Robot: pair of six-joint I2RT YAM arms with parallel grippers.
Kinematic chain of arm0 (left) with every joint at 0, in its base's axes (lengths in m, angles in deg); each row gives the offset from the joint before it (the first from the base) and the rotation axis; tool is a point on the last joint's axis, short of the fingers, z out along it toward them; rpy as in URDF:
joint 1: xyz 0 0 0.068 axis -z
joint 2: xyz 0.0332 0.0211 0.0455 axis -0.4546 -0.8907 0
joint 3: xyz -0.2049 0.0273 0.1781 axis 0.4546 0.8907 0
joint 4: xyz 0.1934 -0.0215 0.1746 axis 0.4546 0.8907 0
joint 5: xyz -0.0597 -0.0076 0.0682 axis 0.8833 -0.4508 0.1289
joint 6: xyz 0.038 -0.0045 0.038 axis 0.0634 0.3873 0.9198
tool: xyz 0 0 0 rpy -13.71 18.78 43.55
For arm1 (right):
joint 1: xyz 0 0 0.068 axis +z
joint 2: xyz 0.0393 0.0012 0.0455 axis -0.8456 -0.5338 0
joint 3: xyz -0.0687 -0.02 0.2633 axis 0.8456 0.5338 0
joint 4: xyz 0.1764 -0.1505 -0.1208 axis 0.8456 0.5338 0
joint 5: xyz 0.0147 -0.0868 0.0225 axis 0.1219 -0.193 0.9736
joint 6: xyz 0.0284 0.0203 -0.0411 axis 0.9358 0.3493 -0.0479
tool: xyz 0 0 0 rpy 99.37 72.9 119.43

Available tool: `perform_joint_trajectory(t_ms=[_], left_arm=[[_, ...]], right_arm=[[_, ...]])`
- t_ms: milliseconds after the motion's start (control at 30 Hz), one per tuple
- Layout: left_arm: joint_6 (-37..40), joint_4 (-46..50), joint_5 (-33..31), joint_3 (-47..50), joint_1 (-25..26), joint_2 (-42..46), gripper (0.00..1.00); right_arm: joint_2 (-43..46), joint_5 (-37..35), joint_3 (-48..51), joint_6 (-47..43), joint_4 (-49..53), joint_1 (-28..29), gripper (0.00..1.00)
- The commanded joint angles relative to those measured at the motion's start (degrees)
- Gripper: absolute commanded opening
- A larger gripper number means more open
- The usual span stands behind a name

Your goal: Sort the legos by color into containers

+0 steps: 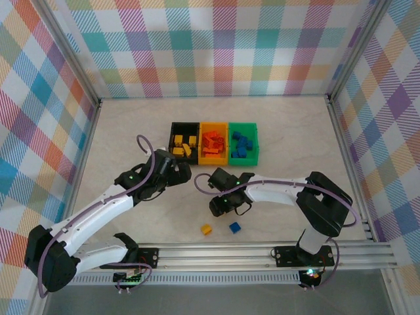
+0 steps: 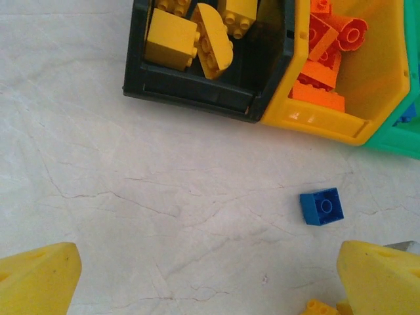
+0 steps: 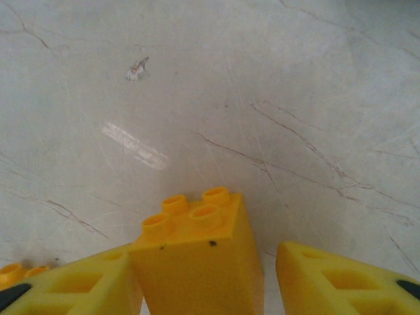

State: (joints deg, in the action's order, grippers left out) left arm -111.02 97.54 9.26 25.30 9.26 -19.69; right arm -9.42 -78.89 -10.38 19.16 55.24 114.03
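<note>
A yellow lego [image 3: 197, 262] sits between half-closed jaws of the right gripper [image 3: 207, 252] (touching one side only).

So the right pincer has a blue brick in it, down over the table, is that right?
Not quite: the brick in the right pincer is yellow, not blue, as the right wrist view shows. It is down over the table.
</note>
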Motion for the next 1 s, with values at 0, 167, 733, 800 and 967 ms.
perform_joint_trajectory(t_ms=[0, 167, 733, 800, 967], left_arm=[[-0.8, 2.3, -2.0, 0.4, -1.1, 1.5, 1.0], [-1.0, 3.1, -3.0, 1.2, -1.6, 2.5, 1.0], [-4.3, 3.5, -2.1, 6.0, -1.9, 8.2, 1.0], [-4.7, 3.3, -1.2, 6.6, -2.0, 8.3, 1.0], [-3.9, 4.1, 0.6, 6.6, -1.9, 7.4, 1.0]], right_arm=[[-0.4, -0.6, -2.0, -0.5, 0.7, 0.4, 0.48], [0.3, -0.5, -3.6, -0.9, -0.1, 0.4, 0.34], [-19.4, 0.0, -43.4, -4.9, 2.4, -9.5, 0.32], [-23.2, 0.1, -48.6, -4.9, 3.5, -10.6, 0.32], [-32.9, -0.1, -62.7, -5.3, 8.5, -12.0, 0.33]])
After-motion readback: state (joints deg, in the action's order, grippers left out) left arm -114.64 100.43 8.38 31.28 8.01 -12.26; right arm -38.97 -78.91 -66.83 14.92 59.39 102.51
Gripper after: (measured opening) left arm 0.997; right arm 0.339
